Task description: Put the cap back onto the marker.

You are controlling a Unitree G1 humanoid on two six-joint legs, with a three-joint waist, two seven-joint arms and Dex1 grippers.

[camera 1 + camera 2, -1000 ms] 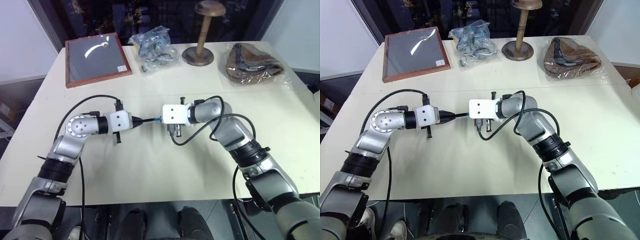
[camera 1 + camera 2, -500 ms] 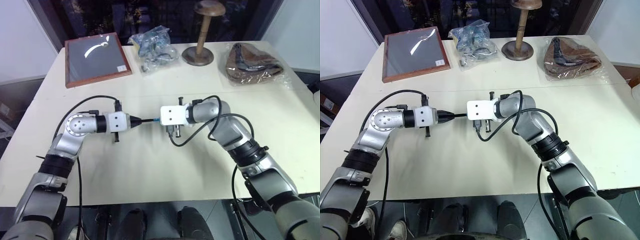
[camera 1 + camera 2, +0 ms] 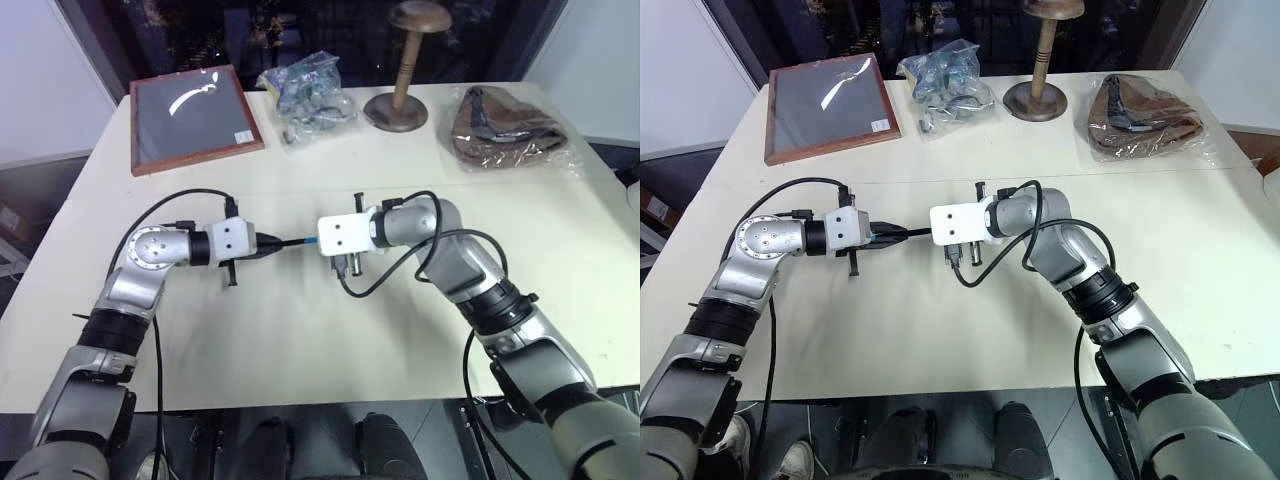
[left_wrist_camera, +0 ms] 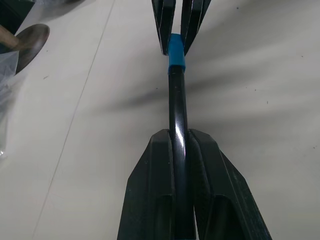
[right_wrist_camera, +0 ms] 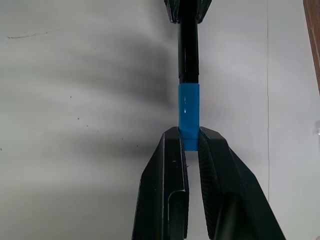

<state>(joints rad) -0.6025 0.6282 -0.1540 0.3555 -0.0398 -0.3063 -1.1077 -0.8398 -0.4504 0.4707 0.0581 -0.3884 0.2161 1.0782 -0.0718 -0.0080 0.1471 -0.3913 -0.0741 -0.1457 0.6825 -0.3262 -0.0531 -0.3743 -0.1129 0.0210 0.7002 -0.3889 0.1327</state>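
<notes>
A wide cream table [image 3: 300, 330] takes up most of the scene. Along its far edge, l to r: a wood-framed dark panel [image 3: 193, 118], a clear bag of small bits [image 3: 307, 85], a wooden stand w/ round base [image 3: 399, 108] and a brown item in plastic wrap [image 3: 508, 128]. All sit well apart from the work area, so the middle and near part of the tabletop is open room for both arms.

Two robot arms meet above the table centre, grippers pointing at each other, roughly level. The left gripper [image 4: 180, 137] is clamped narrow on the marker [image 4: 177, 107], a thin glossy black stick held lengthwise between the fingers w/ its tip end sticking out toward the other arm. The right gripper [image 5: 189, 134] is pinched narrow on the cap [image 5: 189, 116], a short light-blue tube, gripped by its back end so the open mouth faces the marker.

That end-on hold looks chosen so both pieces share one line: in the wrist views cap and marker run straight into each other, and the black shaft seems to enter the blue tube already. Whether it's fully seated can't be told.

Judgement: this is the push-together step, nearly done. Both pieces hang above the surface, nothing near either side, so there's free room to press inward or back away.
</notes>
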